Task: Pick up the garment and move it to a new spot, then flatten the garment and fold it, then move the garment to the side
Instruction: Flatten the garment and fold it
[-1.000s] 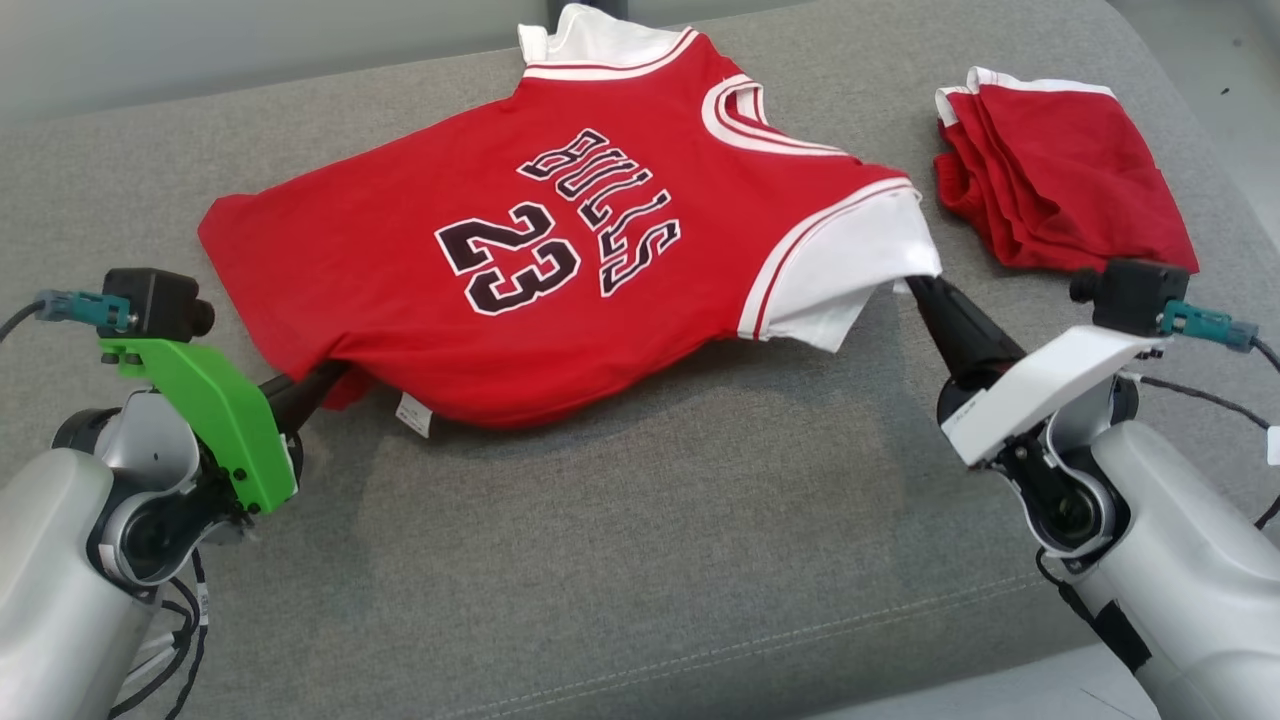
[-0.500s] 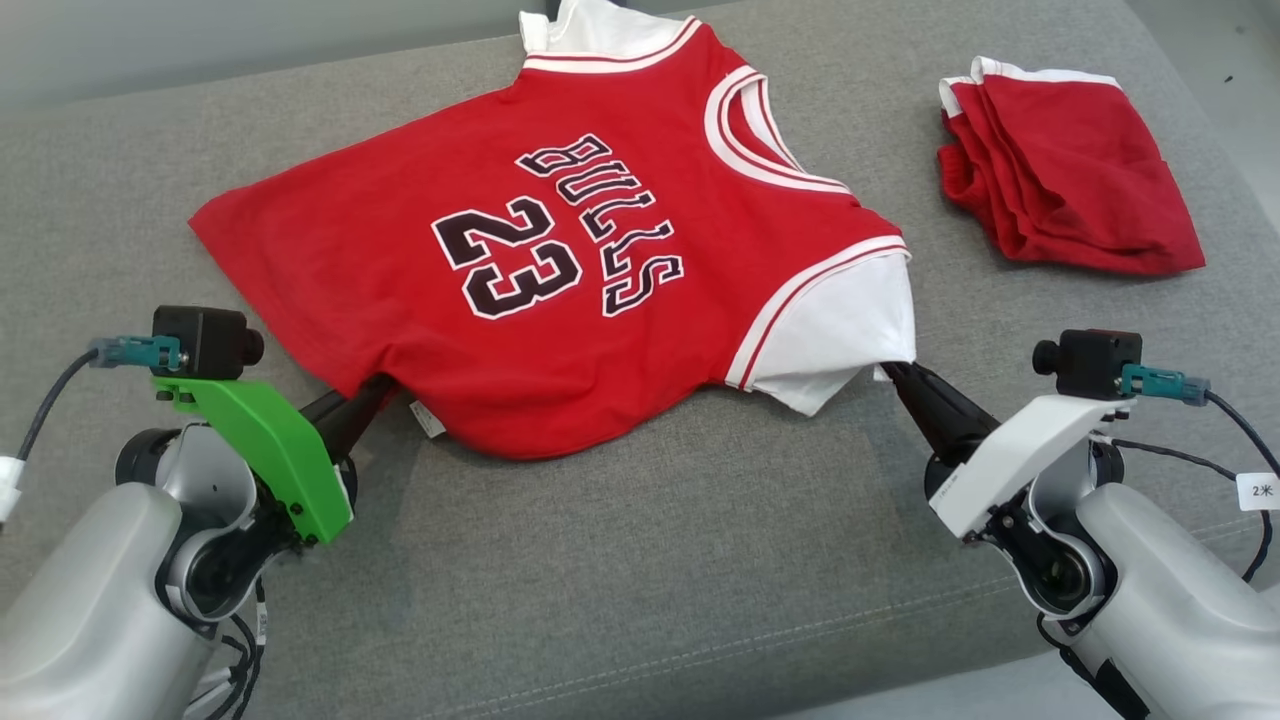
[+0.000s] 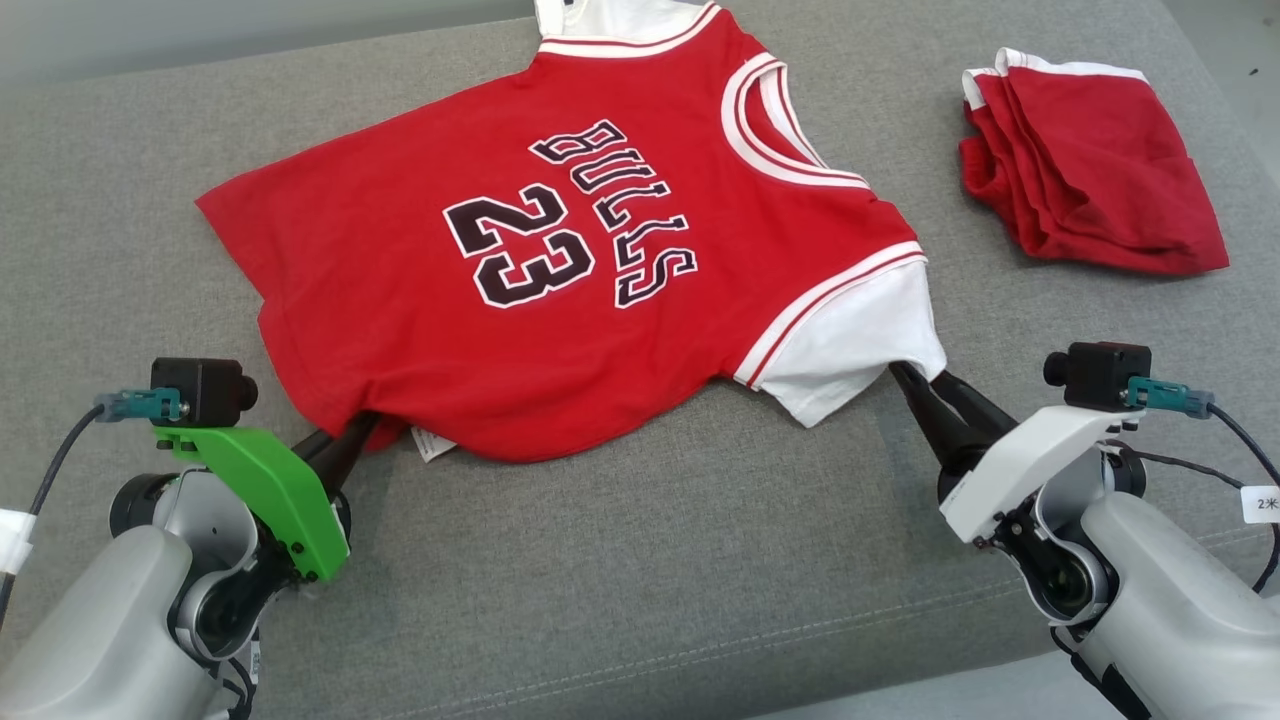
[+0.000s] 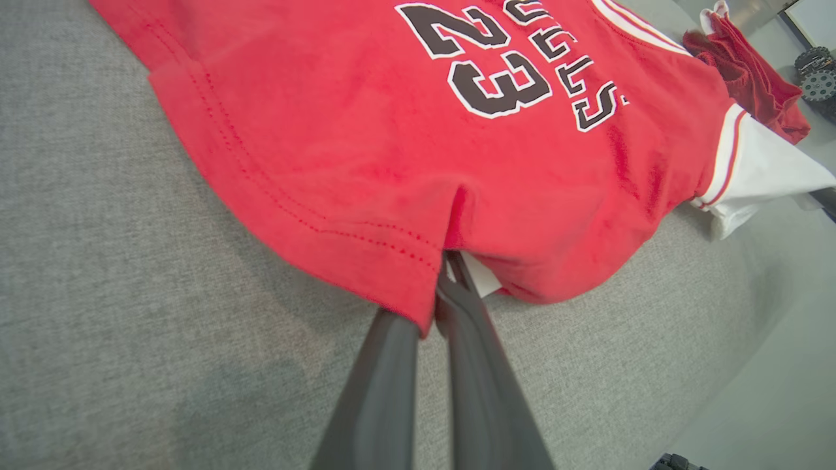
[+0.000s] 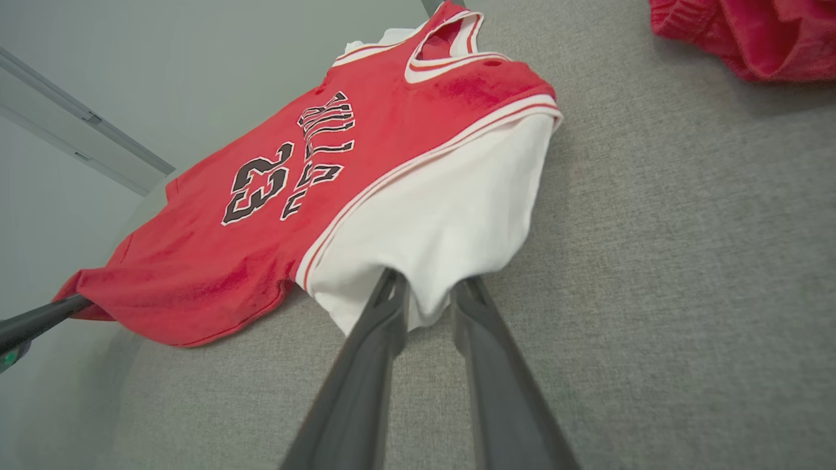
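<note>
The garment is a red jersey with white sleeves and "BULLS 23" in black, lying face up on the grey cushion. My left gripper is shut on its red hem at the near left corner, and the left wrist view shows that hem pinched between the two dark fingers. My right gripper sits at the near white sleeve. In the right wrist view its jaws stand slightly apart, with the sleeve edge draped between them.
A second red garment lies bunched at the far right of the cushion, also seen in the right wrist view. The cushion's front edge runs along the lower right. Bare grey fabric spans the near side between my arms.
The jersey has come nearer to me and settled flatter on the cushion. The right jaws, shut on the sleeve before, have parted a little. The left grip is unchanged.
</note>
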Motion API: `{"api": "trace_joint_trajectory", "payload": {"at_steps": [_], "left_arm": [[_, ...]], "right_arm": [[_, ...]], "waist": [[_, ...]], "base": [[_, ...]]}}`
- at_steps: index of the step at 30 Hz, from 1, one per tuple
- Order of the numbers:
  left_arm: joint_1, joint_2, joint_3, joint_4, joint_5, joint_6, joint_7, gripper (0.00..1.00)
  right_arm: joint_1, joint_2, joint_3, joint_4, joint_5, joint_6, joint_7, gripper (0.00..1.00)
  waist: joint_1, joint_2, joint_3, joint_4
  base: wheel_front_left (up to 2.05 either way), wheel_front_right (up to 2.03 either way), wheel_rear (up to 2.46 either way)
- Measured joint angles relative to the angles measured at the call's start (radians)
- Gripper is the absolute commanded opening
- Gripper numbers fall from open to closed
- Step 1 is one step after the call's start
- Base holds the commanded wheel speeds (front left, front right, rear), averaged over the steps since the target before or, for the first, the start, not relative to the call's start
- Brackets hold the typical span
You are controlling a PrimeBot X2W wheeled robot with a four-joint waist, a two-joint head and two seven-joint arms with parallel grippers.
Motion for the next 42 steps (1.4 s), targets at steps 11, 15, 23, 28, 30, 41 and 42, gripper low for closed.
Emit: {"api": "trace_joint_trajectory", "payload": {"at_steps": [11, 15, 23, 28, 30, 41, 42], "left_arm": [[0.009, 0.043, -0.042, -0.005, 0.064, -0.005, 0.002, 1.0], [-0.013, 0.06, -0.044, -0.028, 0.103, -0.005, -0.009, 0.0], [-0.074, 0.072, -0.072, -0.037, 0.188, -0.005, -0.016, 0.0], [-0.163, 0.075, -0.108, -0.036, 0.31, 0.007, -0.031, 0.0], [-0.205, 0.071, -0.118, -0.035, 0.346, 0.015, -0.044, 0.0], [-0.295, -0.027, -0.198, 0.069, 0.428, 0.02, -0.042, 0.16], [-0.296, -0.028, -0.205, 0.081, 0.433, 0.02, -0.041, 0.41]], "right_arm": [[0.0, -0.031, -0.043, 0.012, -0.01, -0.019, -0.056, 1.0], [-0.003, -0.038, -0.057, 0.007, -0.01, -0.025, -0.071, 1.0], [-0.01, -0.024, -0.056, -0.014, -0.009, -0.025, -0.078, 1.0], [-0.013, -0.024, -0.056, -0.02, -0.009, -0.025, -0.081, 1.0], [-0.017, -0.023, -0.054, -0.022, -0.009, -0.024, -0.081, 1.0], [-0.062, 0.014, -0.013, -0.043, -0.017, -0.008, -0.077, 1.0], [-0.062, 0.014, -0.014, -0.043, -0.017, -0.008, -0.077, 1.0]], "waist": [[0.0, 0.0, -0.002, -0.003], [0.0, 0.0, -0.001, -0.012], [0.0, 0.0, 0.009, -0.041], [0.0, 0.0, 0.024, -0.052], [0.0, 0.0, 0.03, -0.057], [0.0, 0.0, 0.062, -0.114], [0.0, 0.0, 0.065, -0.121]], "base": [[0.0, 0.0, 0.0], [0.0, 0.0, 0.0], [0.0, 0.0, 0.0], [0.0, 0.0, 0.0], [0.0, 0.0, 0.0], [0.0, 0.0, 0.0], [0.0, 0.0, 0.0]]}}
